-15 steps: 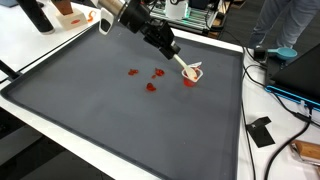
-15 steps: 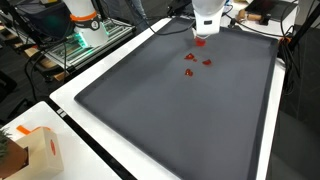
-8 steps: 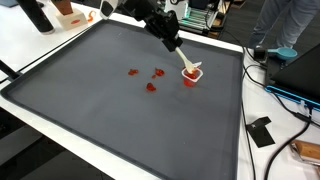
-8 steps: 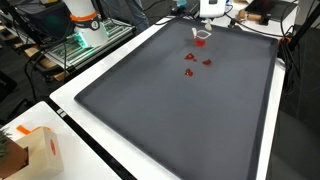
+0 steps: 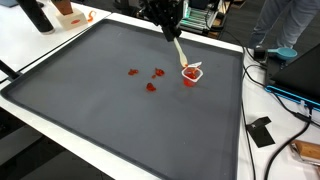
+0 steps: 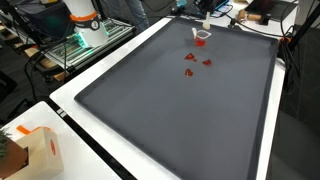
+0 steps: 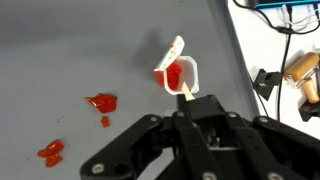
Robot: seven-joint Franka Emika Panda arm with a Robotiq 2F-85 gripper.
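My gripper point(image 7: 188, 110) is shut on a thin wooden stick point(image 7: 185, 91). The stick's tip hangs just above a small white cup point(image 7: 177, 75) of red sauce with its peeled lid standing open. In an exterior view the gripper point(image 5: 169, 30) is raised above and behind the cup point(image 5: 191, 73), and the stick point(image 5: 179, 52) slants down toward it. The cup point(image 6: 201, 35) sits near the far edge of the grey mat point(image 6: 170, 110). Red sauce blobs point(image 5: 151, 86) lie on the mat beside the cup, and they also show in the wrist view point(image 7: 101, 102).
The mat has a dark grey border point(image 5: 60, 120). Cables and a black object point(image 5: 262, 131) lie on the white table past the mat's edge. A cardboard box point(image 6: 30, 150) stands at a near corner. A person point(image 5: 290, 25) stands behind the table.
The gripper has lifted up and back from the cup with the stick in it. The cup and the red blobs have not moved.
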